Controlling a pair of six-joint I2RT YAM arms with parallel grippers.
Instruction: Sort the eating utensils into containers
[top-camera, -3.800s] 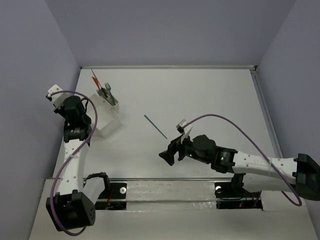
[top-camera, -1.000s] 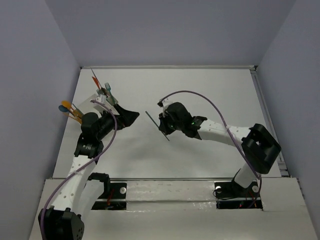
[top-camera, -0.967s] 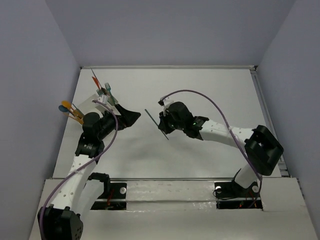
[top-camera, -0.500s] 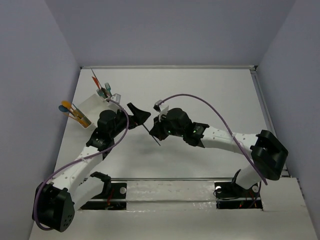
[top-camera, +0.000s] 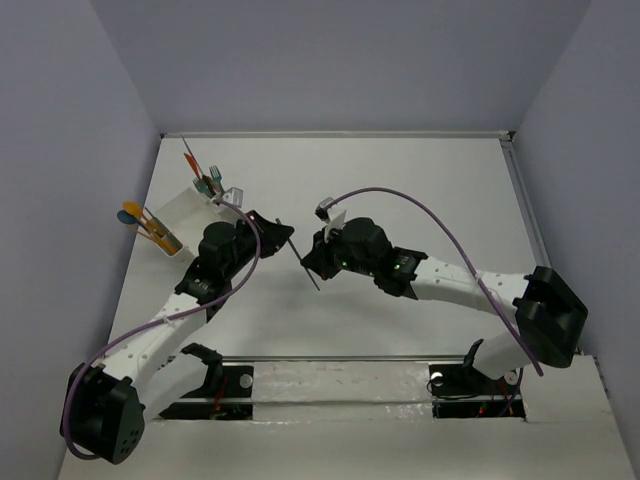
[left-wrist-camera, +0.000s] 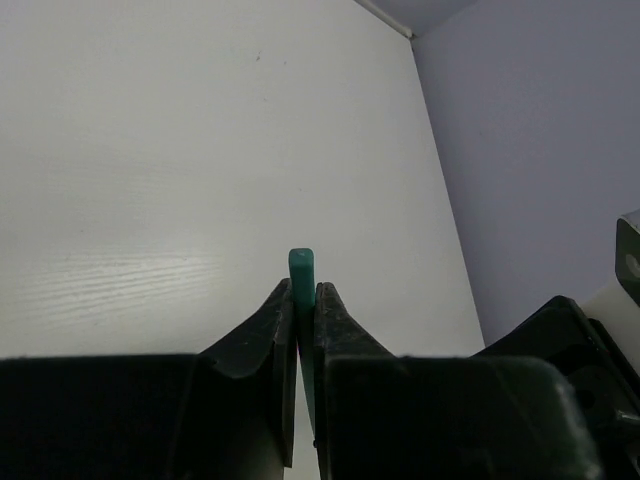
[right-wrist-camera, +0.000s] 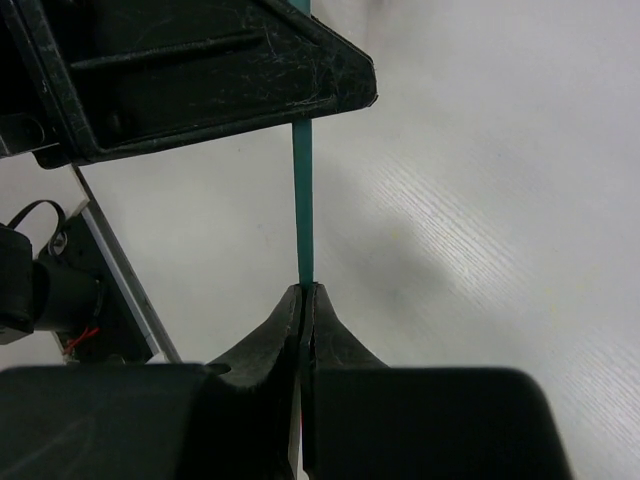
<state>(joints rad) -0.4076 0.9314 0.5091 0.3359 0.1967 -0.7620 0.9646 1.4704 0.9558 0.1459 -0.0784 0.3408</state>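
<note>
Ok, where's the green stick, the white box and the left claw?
teal stick (right-wrist-camera: 303, 200): right wrist view, middle of its shaft.
white box (top-camera: 183, 212): top view, its bare side wall.
left claw (left-wrist-camera: 303, 288): left wrist view, between its fingertips, shut on the stick.
</note>
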